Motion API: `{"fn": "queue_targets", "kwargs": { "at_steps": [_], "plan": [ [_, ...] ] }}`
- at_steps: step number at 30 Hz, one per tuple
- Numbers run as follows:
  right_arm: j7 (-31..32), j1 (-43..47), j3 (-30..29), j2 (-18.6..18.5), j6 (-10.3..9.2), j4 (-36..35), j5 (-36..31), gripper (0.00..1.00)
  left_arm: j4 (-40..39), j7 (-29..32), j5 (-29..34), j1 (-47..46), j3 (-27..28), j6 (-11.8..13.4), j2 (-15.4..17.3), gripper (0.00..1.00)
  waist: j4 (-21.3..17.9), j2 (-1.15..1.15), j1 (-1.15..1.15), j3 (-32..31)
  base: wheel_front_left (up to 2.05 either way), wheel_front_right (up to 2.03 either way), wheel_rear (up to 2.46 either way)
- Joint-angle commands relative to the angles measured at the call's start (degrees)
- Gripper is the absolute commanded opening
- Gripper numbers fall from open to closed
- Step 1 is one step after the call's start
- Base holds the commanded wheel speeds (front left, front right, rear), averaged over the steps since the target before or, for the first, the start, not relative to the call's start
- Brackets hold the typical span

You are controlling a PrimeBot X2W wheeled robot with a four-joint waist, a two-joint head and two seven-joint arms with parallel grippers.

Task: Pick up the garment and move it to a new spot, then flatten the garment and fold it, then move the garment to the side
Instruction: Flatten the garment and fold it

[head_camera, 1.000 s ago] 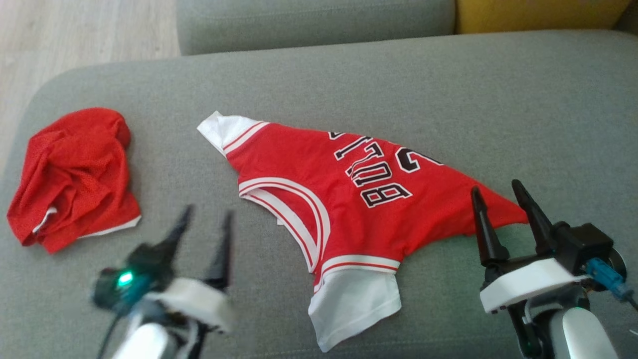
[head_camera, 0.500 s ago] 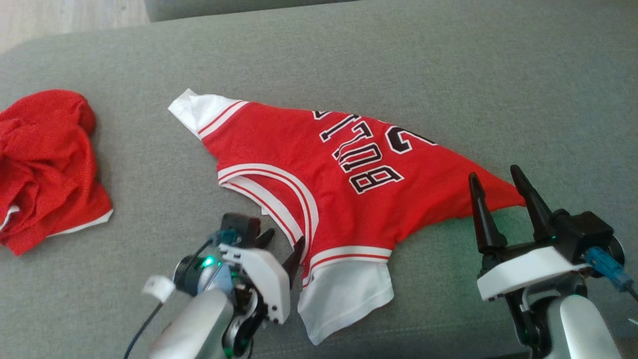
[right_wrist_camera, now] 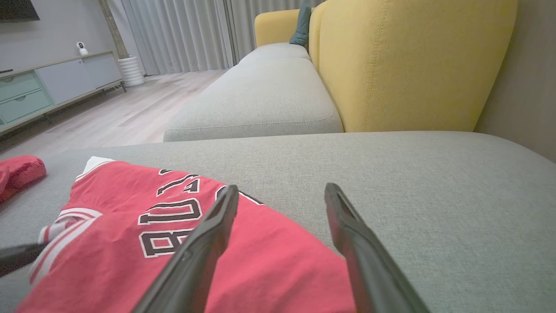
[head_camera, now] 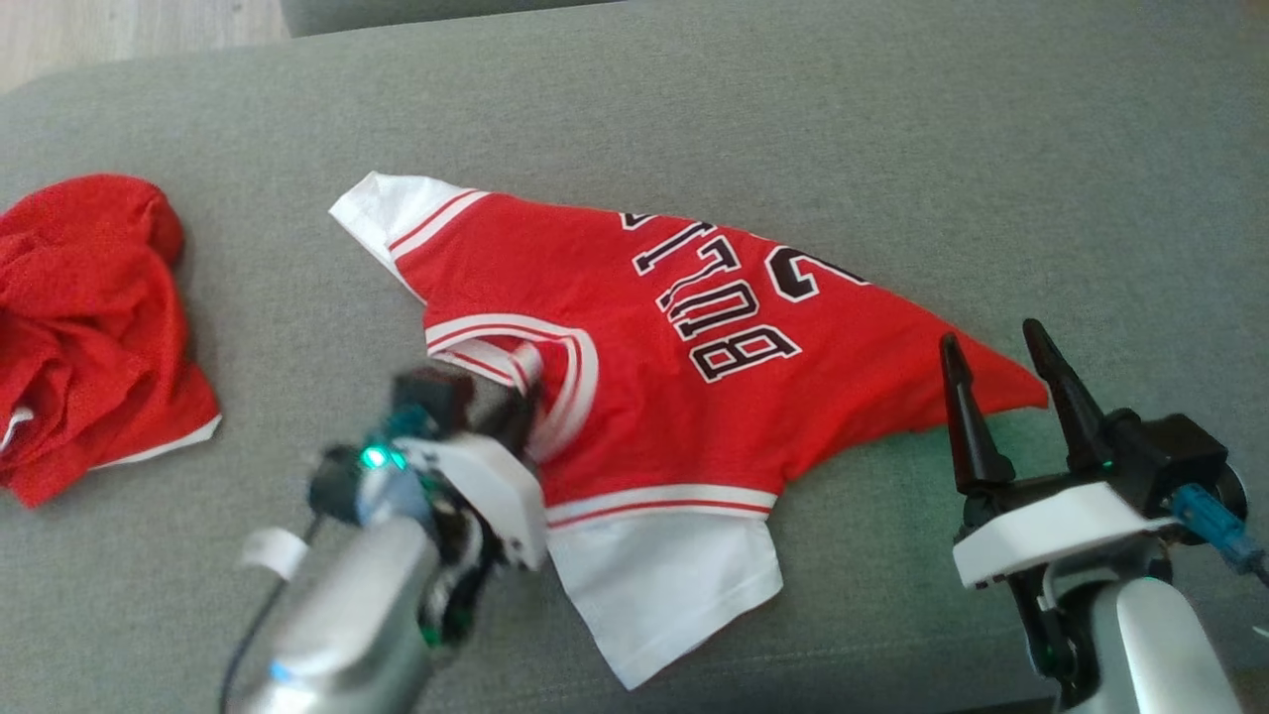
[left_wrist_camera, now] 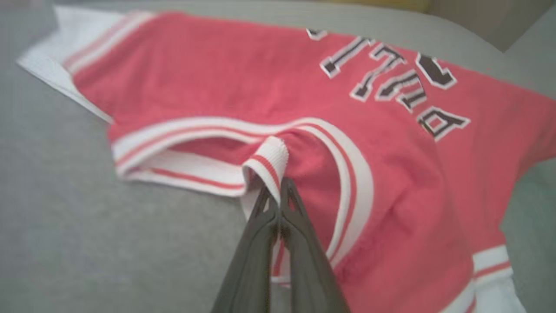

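Crumpled red cloth [head_camera: 94, 327] far left on grey cushion [head_camera: 694, 109]. Left gripper [left_wrist_camera: 278, 193] clamped on neck trim of jersey [head_camera: 694, 416]. Jersey mid-cushion, long axis left-right: neck left, hem tip right. Right gripper [head_camera: 991, 337] jaws apart, empty, at that tip.

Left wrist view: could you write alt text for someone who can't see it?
The left gripper, shut, pinches the white-and-red striped trim of a red jersey with black lettering. The jersey lies spread on a grey sofa cushion.
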Motion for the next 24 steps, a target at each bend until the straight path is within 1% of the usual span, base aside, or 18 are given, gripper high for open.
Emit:
{"fn": "queue_targets", "kwargs": {
  "at_steps": [1, 2, 3, 9, 14, 18, 20, 21, 22, 23, 24],
  "plan": [
    [-0.49, -1.78, 1.08, -0.23, -0.04, -1.68, 0.38, 1.00, -1.93, -0.76, 0.36, -3.55, 2.60, 0.33, 1.38, 0.00, 0.12, 0.00, 0.00, -0.01, 0.00, 0.00, 0.00],
    [-0.49, -1.77, 1.08, -0.23, -0.04, -1.61, 0.41, 1.00, -2.20, -1.46, 0.95, -4.29, 2.89, 0.70, 2.21, 0.00, 0.17, 0.00, 0.00, -0.05, 0.00, 0.00, 0.00],
    [-0.51, -1.84, 1.14, -0.23, -0.04, -1.48, 0.49, 1.00, -2.79, -2.29, 1.66, -5.70, 3.76, 1.51, 3.71, 0.00, 0.22, 0.00, 0.00, -0.11, 0.00, 0.00, 0.00],
    [-0.58, -2.48, 1.33, -0.23, -0.04, -1.29, 0.51, 1.00, -2.60, -2.87, 2.89, -10.88, 6.44, 2.57, 8.65, 0.00, -0.54, 0.00, 0.00, 0.11, 0.00, 0.00, 0.00],
    [-0.74, -2.74, 0.98, -0.23, -0.04, -1.03, 0.51, 1.00, 0.04, -2.36, 2.56, -15.89, 8.55, 1.80, 11.97, 0.00, -2.13, 0.00, 0.00, 0.59, 0.00, 0.00, 0.00],
    [-1.02, -2.89, 0.82, -0.23, -0.04, -0.66, 0.86, 1.00, 3.86, -1.53, 1.23, -18.62, 9.67, 0.83, 12.58, 0.00, -3.44, 0.00, 0.00, 0.96, 0.00, 0.00, 0.00],
    [-1.15, -2.94, 0.76, -0.23, -0.04, -0.56, 0.90, 1.00, 6.12, -0.63, 0.52, -19.30, 9.62, -0.18, 12.52, 0.00, -3.92, 0.00, 0.00, 1.29, 0.00, 0.00, 0.00],
    [-1.23, -3.02, 0.81, -0.23, -0.04, -0.50, 0.96, 1.00, 7.28, -0.39, -0.04, -19.51, 9.78, -0.68, 12.37, 0.24, -4.15, 0.00, 0.00, 1.44, 0.00, 0.00, 0.00],
    [-1.32, -3.08, 0.83, -0.23, -0.04, -0.45, 0.98, 1.00, 8.24, -0.44, -0.65, -19.64, 10.01, -1.15, 12.13, 0.69, -4.29, 0.00, 0.00, 1.57, 0.00, 0.00, 0.00],
    [-1.43, -3.13, 0.80, -0.23, -0.04, -0.41, 1.00, 1.00, 8.96, -0.98, -1.04, -19.73, 10.23, -1.44, 11.92, 1.00, -4.37, 0.00, 0.00, 1.66, 0.00, 0.00, 0.00],
    [-1.53, -3.15, 0.77, -0.23, -0.04, -0.36, 1.00, 1.00, 9.63, -1.61, -1.53, -19.56, 10.53, -1.63, 11.66, 1.00, -4.42, 0.00, 0.00, 1.70, 0.00, 0.00, 0.00]
  ]
}}
